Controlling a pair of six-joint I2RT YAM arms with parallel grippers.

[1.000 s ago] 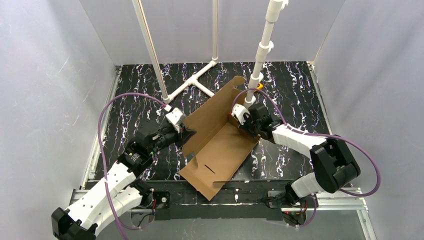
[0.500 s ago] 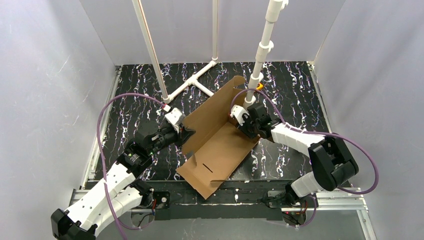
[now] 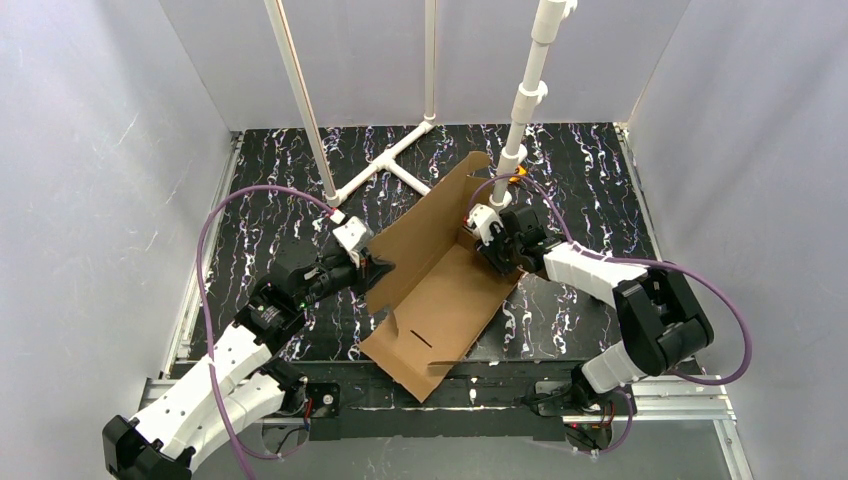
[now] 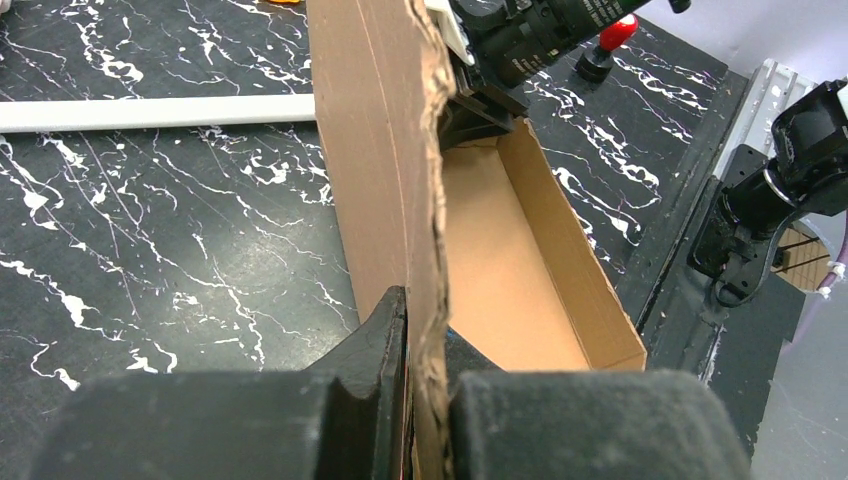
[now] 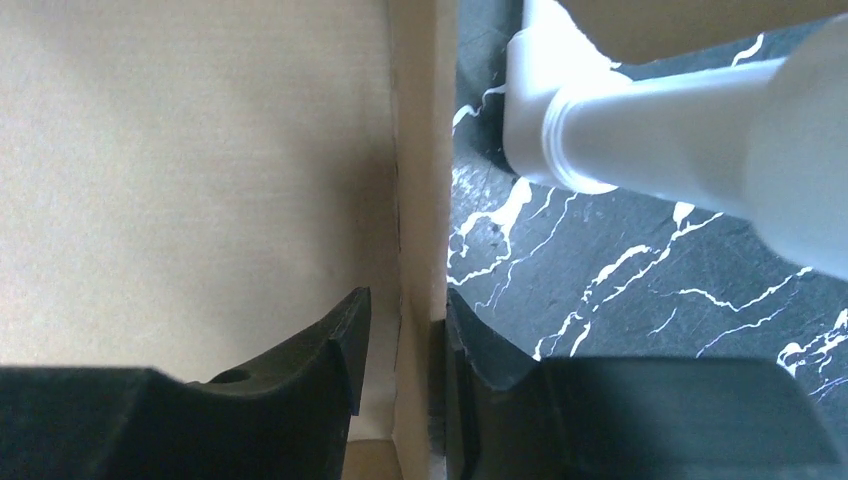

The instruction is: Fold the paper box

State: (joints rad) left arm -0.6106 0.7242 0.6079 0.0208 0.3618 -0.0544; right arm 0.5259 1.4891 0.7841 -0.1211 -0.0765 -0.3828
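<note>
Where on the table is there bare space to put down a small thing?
Bare table lies at the far right, between the upright pipe and the wall, and at the far left beside the thin pipe. The middle is crowded: the paper box, left gripper and right gripper.

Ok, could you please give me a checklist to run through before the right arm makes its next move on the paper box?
1. Left hand clamped on the paper box: ok.
2. Right hand free of the side wall: jaws apart astride it, gap showing, ok.
3. White pipe clear of the right hand: very close beside it, cannot tell.
4. Box fully on the table: near corner juts past the front edge, not ok.
5. Box folded shut: tall panel stands open, not ok.
</note>
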